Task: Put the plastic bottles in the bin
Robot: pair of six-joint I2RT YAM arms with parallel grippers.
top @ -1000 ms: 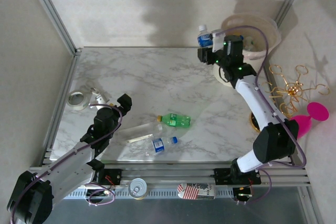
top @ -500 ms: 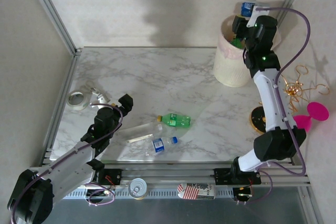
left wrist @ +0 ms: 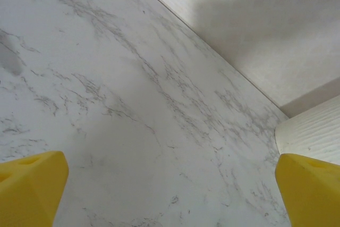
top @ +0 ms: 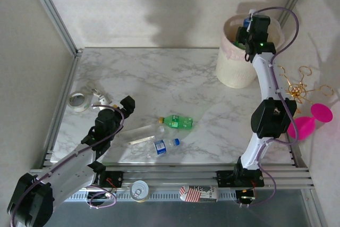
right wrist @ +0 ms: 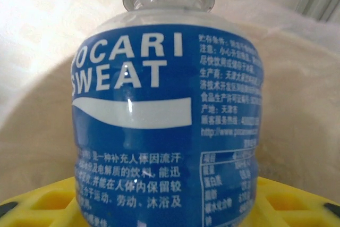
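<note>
A blue-labelled bottle (right wrist: 164, 115) is clamped by the right gripper (top: 246, 28) over the bin (top: 232, 72); the left gripper (left wrist: 170, 190) is spread apart.

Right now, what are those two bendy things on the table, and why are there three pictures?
They are two robot arms, fixed at the near edge of a marble table. One picture comes from a camera up above. The other two come from small cameras on the arms' wrists, so each one sees its own yellow fingers. The right gripper is over the big cream bin and holds a blue-labelled bottle. Its wrist camera shows the label up close. The left gripper is open and holds nothing. On the table lie a green bottle, a small clear bottle with a blue label, another clear bottle and a roll of tape.
</note>
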